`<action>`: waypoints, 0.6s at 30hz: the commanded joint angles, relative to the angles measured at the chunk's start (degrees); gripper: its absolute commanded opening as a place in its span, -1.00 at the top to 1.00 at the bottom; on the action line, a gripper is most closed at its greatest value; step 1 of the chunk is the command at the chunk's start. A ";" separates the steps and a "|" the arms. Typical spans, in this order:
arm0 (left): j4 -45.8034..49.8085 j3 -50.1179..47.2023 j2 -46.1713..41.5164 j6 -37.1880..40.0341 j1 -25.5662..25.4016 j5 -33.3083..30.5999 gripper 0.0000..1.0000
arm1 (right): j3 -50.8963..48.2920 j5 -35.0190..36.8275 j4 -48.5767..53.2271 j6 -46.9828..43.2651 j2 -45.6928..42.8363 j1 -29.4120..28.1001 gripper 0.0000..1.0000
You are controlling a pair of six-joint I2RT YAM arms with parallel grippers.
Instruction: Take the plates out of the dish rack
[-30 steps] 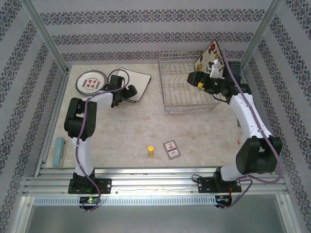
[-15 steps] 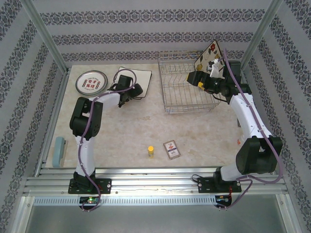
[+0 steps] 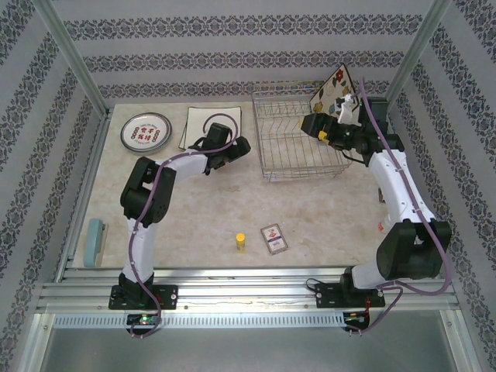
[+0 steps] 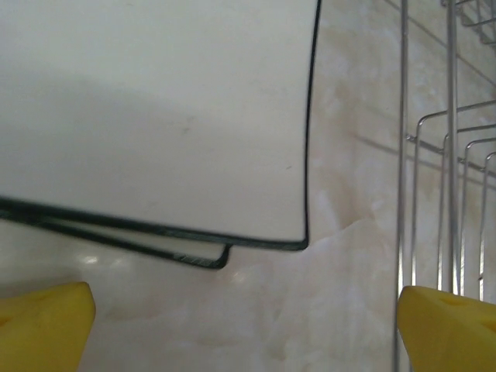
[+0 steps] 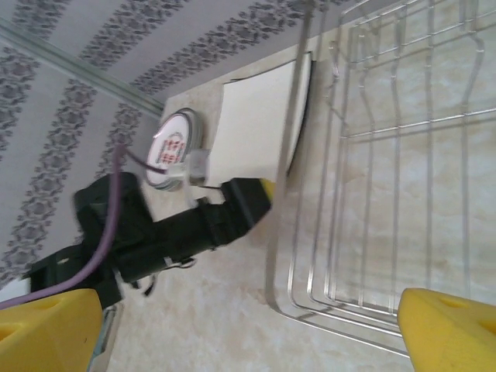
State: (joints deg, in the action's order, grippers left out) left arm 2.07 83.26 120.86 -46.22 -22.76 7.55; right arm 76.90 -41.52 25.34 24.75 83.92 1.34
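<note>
From above, our left gripper (image 3: 236, 147) has swung off the square plates (image 3: 203, 124) toward the dish rack (image 3: 298, 151), where a flowered plate (image 3: 335, 89) leans beyond the right gripper (image 3: 313, 127): another pick is due. Left wrist: fingers (image 4: 43, 325) wide, empty, plates ahead. Right wrist: fingers (image 5: 449, 329) wide, rack between them. No writing legible.

The dish rack (image 3: 298, 143) is thin chrome wire, bright and shiny. The square plates (image 4: 155, 116) stacked to its left look like glazed ceramic, with smooth cream faces, a soft gloss and thin dark edges. The round plate (image 3: 145, 132) at the far left has a similar glaze. The table (image 3: 325, 209) is a pale, marble-patterned top, smooth and slightly reflective. The left gripper (image 4: 244, 333) carries yellow pads (image 4: 43, 322) of matt plastic. The frame rails (image 3: 232, 293) at the near edge are dull silver metal.
</note>
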 commanded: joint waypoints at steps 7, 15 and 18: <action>26.19 2.23 -22.43 26.36 3.91 -6.42 -0.99 | 20.32 28.98 16.64 -12.06 7.61 1.82 -0.96; 44.15 3.08 -30.89 39.77 15.64 -4.45 -0.99 | 44.12 45.26 24.79 -19.95 27.80 2.25 -0.95; 44.36 2.00 -31.92 40.98 18.98 -2.62 -0.99 | 55.71 46.00 28.74 -21.79 36.69 2.98 -0.95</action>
State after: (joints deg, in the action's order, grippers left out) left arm 39.22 86.52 89.91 -10.94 -5.28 2.96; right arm 124.99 -1.21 47.94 7.03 115.57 3.38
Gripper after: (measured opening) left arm 0.994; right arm 0.977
